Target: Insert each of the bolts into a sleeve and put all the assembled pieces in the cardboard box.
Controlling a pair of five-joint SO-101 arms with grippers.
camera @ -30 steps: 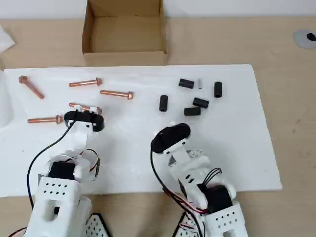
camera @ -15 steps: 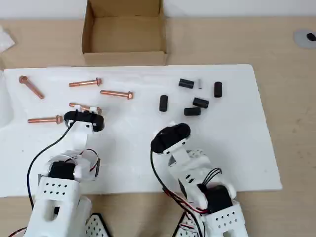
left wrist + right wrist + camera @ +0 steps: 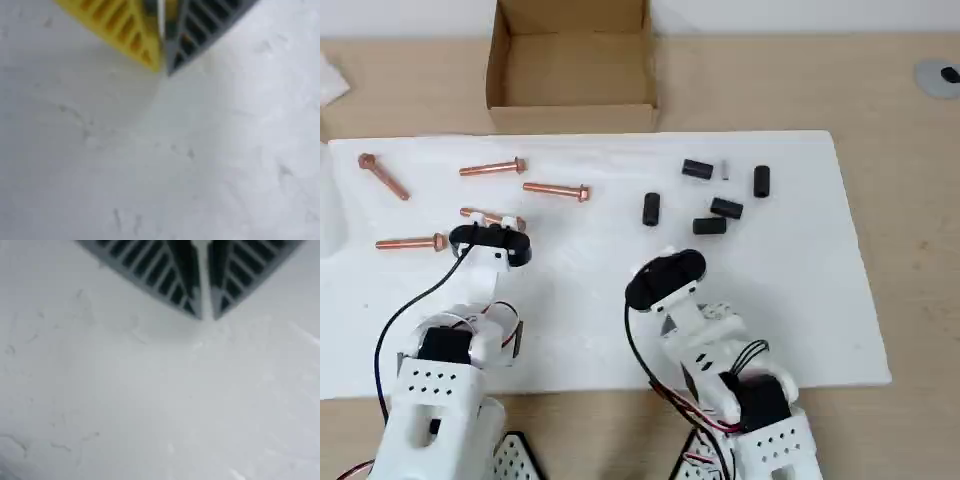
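High view: we see bolts (image 3: 555, 189) left of frame, sleeves (image 3: 709, 226) right of centre, likely one pile per side; left claw (image 3: 164, 67) and right claw (image 3: 204, 315) are pinched closed, empty.

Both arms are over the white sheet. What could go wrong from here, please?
1. The left tool is shut and sits beside a bolt on the white sheet. If it does not open first, it may push that bolt away instead of gripping it.
2. A sleeve lies almost against a second sleeve, ahead of the right tool. Taking one could knock the other away.
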